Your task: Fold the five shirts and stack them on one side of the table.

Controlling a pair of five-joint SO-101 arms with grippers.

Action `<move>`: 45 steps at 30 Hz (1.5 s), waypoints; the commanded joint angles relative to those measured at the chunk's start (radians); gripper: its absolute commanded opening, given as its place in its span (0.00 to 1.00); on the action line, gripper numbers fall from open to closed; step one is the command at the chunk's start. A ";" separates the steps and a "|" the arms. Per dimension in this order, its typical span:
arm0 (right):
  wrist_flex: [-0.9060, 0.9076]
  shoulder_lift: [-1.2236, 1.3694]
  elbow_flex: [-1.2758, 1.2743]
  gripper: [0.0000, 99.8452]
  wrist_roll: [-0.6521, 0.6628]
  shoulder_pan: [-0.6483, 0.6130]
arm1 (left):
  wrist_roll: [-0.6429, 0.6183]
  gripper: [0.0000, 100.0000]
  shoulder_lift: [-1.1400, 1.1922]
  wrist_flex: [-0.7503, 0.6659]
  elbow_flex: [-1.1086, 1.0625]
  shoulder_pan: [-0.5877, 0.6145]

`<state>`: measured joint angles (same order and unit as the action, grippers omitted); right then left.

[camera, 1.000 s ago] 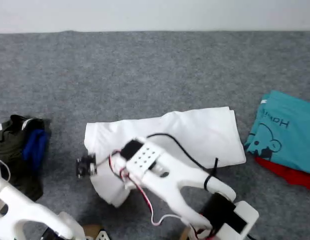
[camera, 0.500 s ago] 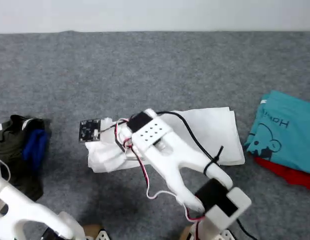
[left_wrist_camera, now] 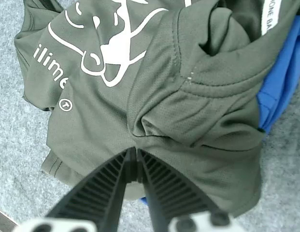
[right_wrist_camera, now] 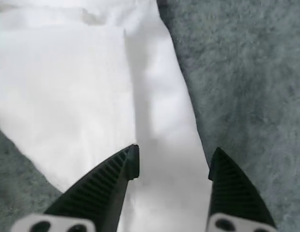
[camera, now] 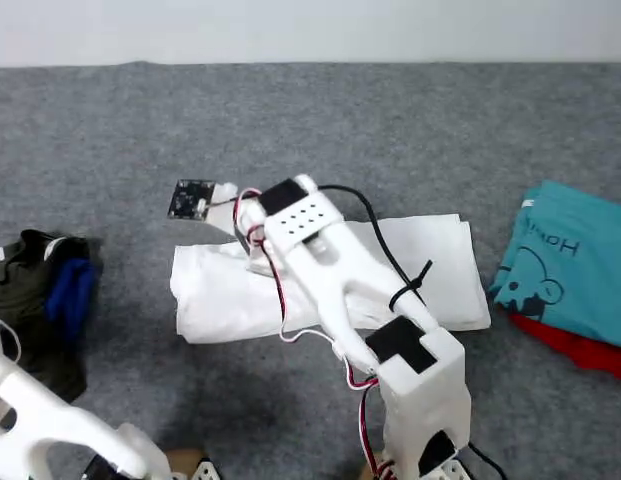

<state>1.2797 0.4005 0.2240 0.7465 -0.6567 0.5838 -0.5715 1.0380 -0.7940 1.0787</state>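
In the middle of the table, toward the near edge, lies the white shirt (camera: 430, 260), folded into a long flat band that runs left to right. The right arm (camera: 330, 270) stretches out over it from the near side, its wrist above the shirt's far left corner. In the right wrist view, the right gripper (right_wrist_camera: 174, 157) has its jaws spread wide, with nothing between them, and the white shirt (right_wrist_camera: 67, 82) sits directly beneath. The grey table (right_wrist_camera: 246, 72) shows just past the cloth's edge.

Out at the right edge of the table sits a teal shirt (camera: 570, 265), folded and lying on top of a red shirt (camera: 580, 350) that peeks out at its near side. Both are close to the white one.

Over on the left edge there's a dark green shirt (camera: 25, 300) in a rumpled heap, with a blue shirt (camera: 72, 290) bunched against its right side. The left arm (camera: 40, 420) sits at the near left corner. In the left wrist view, the left gripper (left_wrist_camera: 135, 155) has its jaws pressed together, tips right at a crease in the dark green shirt (left_wrist_camera: 140, 96). Whether any cloth is caught between them, I can't tell. The blue shirt (left_wrist_camera: 285, 72) pokes out from under the green collar, with the grey table (camera: 390, 130) all around.
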 commanded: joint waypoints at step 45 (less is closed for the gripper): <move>0.337 0.245 0.264 0.28 -0.430 0.788 | -0.009 0.01 -0.023 0.331 0.099 -0.273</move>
<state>1.6464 0.6337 0.4388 0.3291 0.1120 0.5838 -0.5715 1.3556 -0.7281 0.8132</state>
